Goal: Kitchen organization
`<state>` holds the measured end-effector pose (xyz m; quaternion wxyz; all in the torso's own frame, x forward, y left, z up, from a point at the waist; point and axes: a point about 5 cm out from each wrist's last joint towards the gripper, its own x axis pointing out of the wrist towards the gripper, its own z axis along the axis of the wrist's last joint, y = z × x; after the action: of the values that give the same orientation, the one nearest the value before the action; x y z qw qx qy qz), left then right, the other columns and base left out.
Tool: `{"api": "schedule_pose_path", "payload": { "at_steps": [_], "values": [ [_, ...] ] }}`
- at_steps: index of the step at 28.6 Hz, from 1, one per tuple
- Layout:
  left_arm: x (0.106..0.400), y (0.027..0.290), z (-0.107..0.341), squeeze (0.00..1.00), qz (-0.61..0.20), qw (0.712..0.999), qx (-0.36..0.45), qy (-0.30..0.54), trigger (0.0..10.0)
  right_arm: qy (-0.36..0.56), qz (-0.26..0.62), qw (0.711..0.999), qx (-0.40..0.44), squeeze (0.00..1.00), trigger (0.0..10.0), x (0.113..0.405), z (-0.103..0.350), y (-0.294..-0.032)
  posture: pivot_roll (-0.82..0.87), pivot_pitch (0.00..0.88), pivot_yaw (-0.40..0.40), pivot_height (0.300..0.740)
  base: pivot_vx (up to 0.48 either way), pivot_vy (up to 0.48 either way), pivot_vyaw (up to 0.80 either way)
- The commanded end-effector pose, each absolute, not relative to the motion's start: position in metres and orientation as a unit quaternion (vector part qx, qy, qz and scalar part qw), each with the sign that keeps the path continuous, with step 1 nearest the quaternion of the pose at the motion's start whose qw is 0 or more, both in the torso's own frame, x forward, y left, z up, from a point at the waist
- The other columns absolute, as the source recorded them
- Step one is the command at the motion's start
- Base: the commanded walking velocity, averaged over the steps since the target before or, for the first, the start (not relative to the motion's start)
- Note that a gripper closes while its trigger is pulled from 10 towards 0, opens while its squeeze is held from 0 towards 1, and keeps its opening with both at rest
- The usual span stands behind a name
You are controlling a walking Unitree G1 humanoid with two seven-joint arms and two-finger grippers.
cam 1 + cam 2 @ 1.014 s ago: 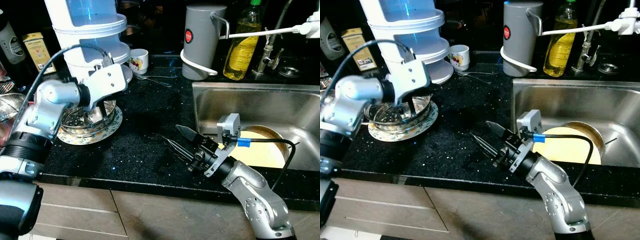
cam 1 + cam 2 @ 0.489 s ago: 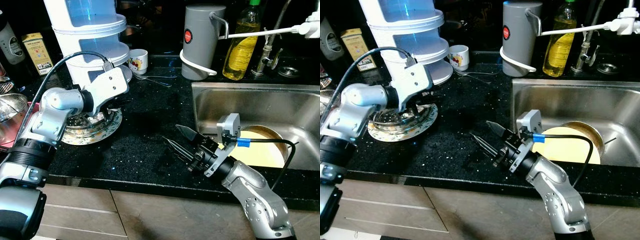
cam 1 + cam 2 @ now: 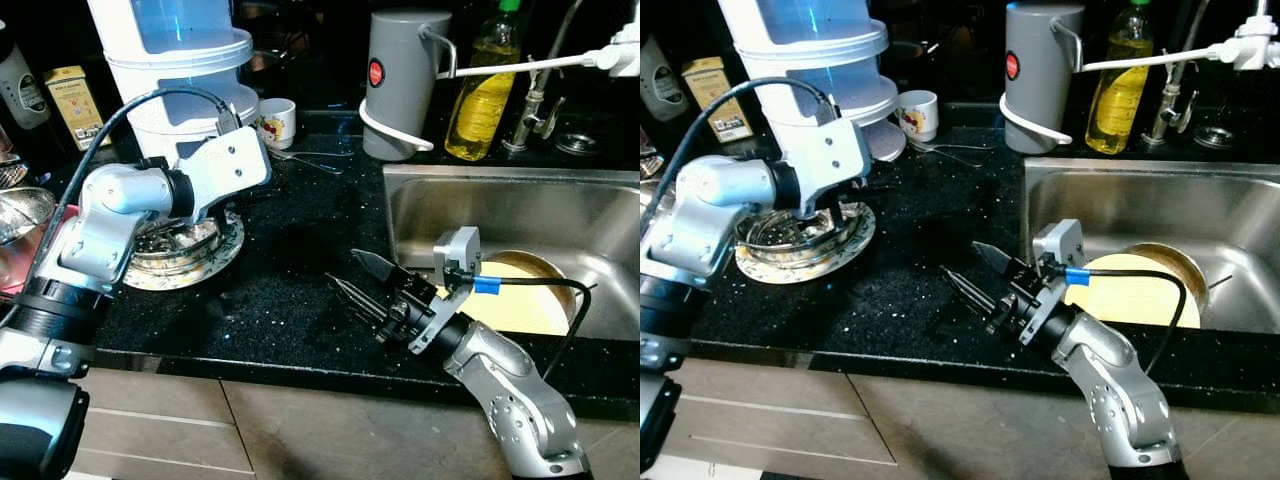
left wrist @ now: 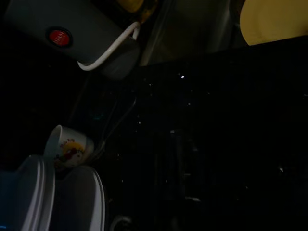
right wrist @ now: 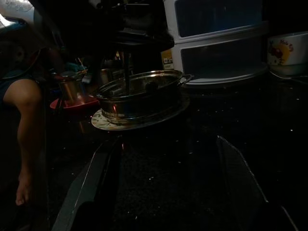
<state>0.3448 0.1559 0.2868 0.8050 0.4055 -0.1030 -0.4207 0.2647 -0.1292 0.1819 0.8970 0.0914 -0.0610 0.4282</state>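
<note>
Eye views: steel strainer bowl on patterned plate, black worktop; left gripper over it, finger state hidden by wrist housing. Right gripper released, empty. Left wrist view: dark; mug, grey jug. Right wrist view: bowl legible, surroundings murky.

Speckled black counter, yellow plate

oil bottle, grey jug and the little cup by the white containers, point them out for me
oil bottle (image 3: 482, 100), left eye view, on its yellow body
grey jug (image 3: 398, 85), left eye view, on its side wall
cup (image 3: 277, 122), left eye view, on its printed side
</note>
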Motion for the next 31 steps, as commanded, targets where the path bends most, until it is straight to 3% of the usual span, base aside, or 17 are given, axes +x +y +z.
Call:
{"api": "schedule_pose_path", "payload": {
  "at_steps": [1,10,16,23,31],
  "values": [
    [0.342,0.161,0.285,0.0,-0.42,0.803,0.413,-0.09,0.0,-0.062,0.435,0.894,0.09,0.0,10.0,0.266,0.182,-0.127,-0.06,0.0,-0.004,0.74,0.0,0.0,0.0],
    [0.341,0.166,0.292,0.0,-0.394,0.811,0.423,-0.093,0.0,-0.063,0.436,0.894,0.088,0.0,10.0,0.267,0.182,-0.126,-0.06,0.0,-0.006,0.74,0.0,0.0,0.0],
    [0.343,0.174,0.338,0.0,-0.301,0.829,0.429,-0.194,0.0,-0.065,0.434,0.894,0.087,0.0,10.0,0.268,0.183,-0.126,-0.06,0.0,-0.003,0.74,0.0,0.0,0.0],
    [0.336,0.179,0.373,0.0,-0.253,0.833,0.415,-0.262,0.0,-0.065,0.433,0.895,0.089,0.0,10.0,0.267,0.183,-0.126,-0.06,0.0,0.002,0.74,0.0,0.0,0.0],
    [0.337,0.171,0.356,0.0,-0.298,0.84,0.394,-0.226,0.0,-0.065,0.433,0.895,0.089,0.0,10.0,0.267,0.182,-0.125,-0.06,0.0,0.003,0.74,0.0,0.0,0.0]
  ]
}}
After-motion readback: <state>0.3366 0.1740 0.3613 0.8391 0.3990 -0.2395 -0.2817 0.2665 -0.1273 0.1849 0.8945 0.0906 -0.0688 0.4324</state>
